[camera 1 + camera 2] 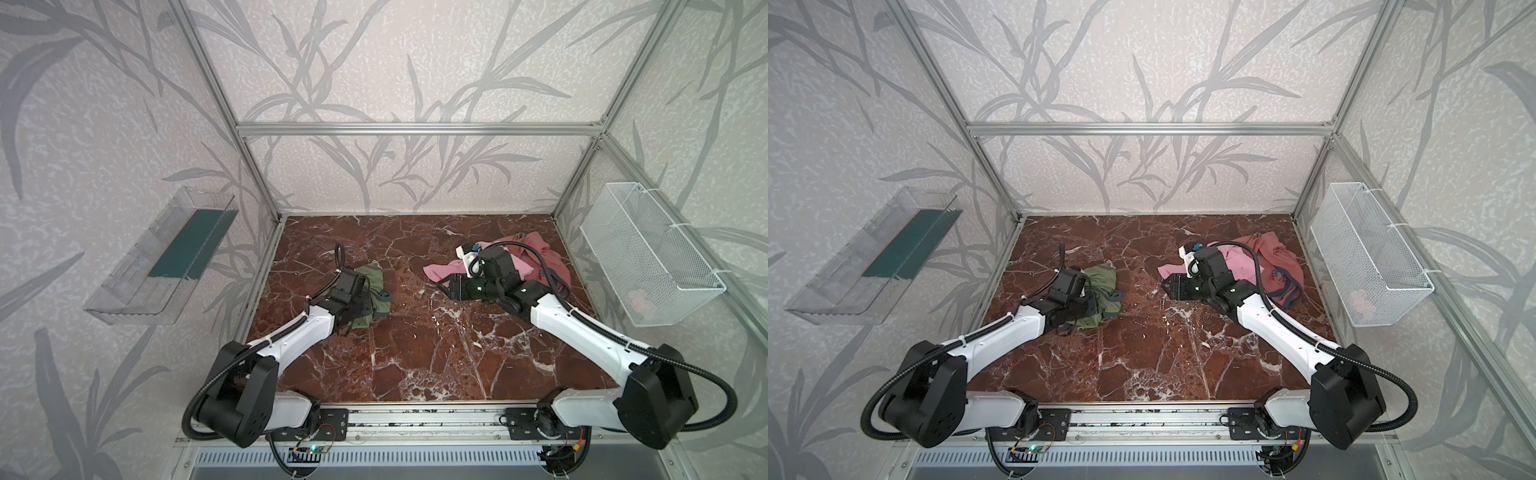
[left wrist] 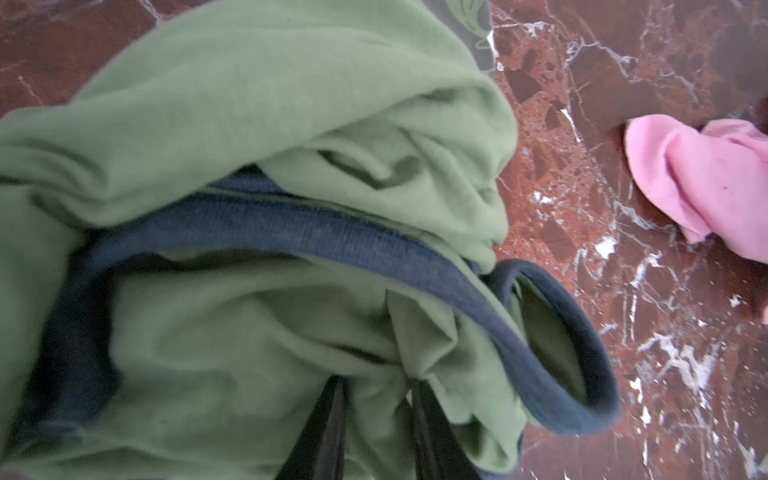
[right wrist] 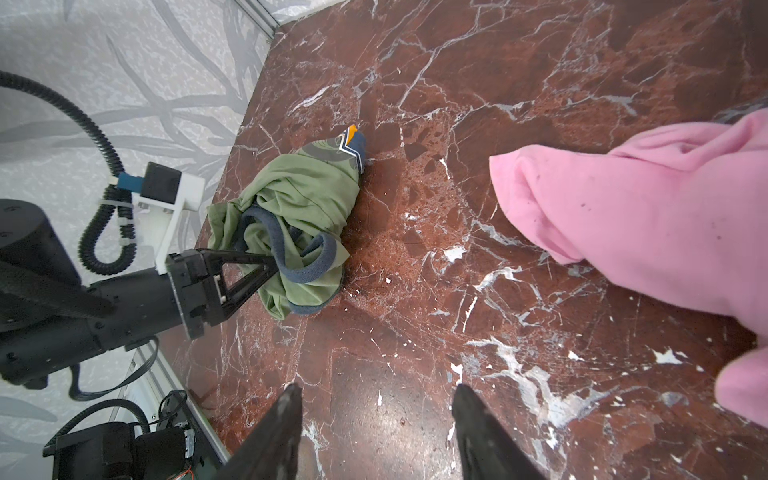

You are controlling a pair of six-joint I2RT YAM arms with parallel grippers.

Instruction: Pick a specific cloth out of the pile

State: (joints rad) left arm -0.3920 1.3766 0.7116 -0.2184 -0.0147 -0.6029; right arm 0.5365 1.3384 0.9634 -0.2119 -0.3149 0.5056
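Cloth (image 3: 299, 199) lies seemingly picked out, well apart from pile (image 1: 544, 257); left gripper (image 3: 270, 262) straddles a fold, grip unclear; right gripper (image 3: 376, 390) gapes empty. Next move likely calls for a clean release.

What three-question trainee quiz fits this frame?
1. True or false: the olive-green shirt lies apart from the light pink cloth.
2. The jaws of the right gripper are: A) shut on the light pink cloth; B) open above the table, holding nothing; C) shut on the olive-green shirt.
3. What colour is the olive-green shirt's trim?
Key: 1 true; 2 B; 3 navy blue.
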